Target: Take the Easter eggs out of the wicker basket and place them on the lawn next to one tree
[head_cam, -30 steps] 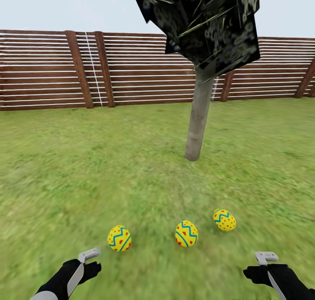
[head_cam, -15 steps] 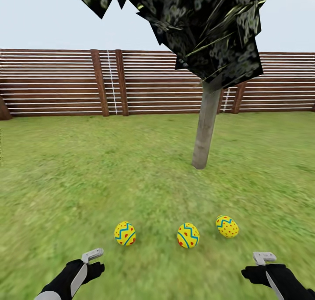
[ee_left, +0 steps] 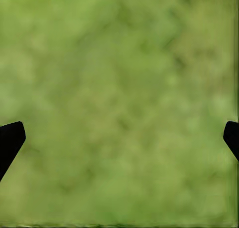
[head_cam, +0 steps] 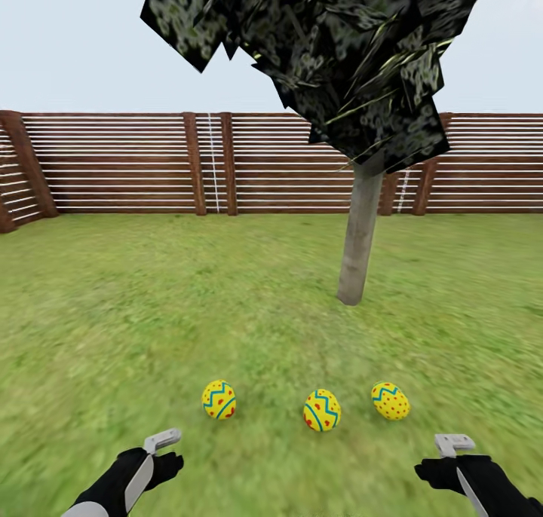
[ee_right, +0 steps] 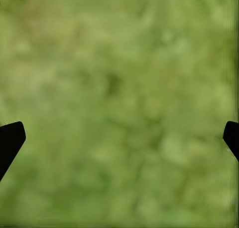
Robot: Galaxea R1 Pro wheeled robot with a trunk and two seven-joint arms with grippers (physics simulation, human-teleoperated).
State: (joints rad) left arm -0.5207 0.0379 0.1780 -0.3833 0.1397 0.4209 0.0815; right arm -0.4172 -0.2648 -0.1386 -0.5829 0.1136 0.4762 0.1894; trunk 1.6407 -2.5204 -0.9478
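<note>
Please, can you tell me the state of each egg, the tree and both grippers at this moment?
Left egg: lying on the lawn, free.
Middle egg: on the grass, free.
Right egg: on the grass, free.
Tree: standing, trunk leaning slightly.
Left gripper: open, empty.
Right gripper: open, empty.

A fenced garden, rendered in simulation. A wide lawn (head_cam: 151, 313) of mottled green grass fills the ground and runs back to a brown fence (head_cam: 113, 163) of horizontal slats between darker posts, which turns a corner at the left. A single tree (head_cam: 360, 238) with a plain grey-brown trunk and a dark, blocky crown stands on the grass. Pale open sky (head_cam: 75, 42) shows above the fence line. Three painted Easter eggs (head_cam: 322, 410) lie on the grass well in front of the trunk.
</note>
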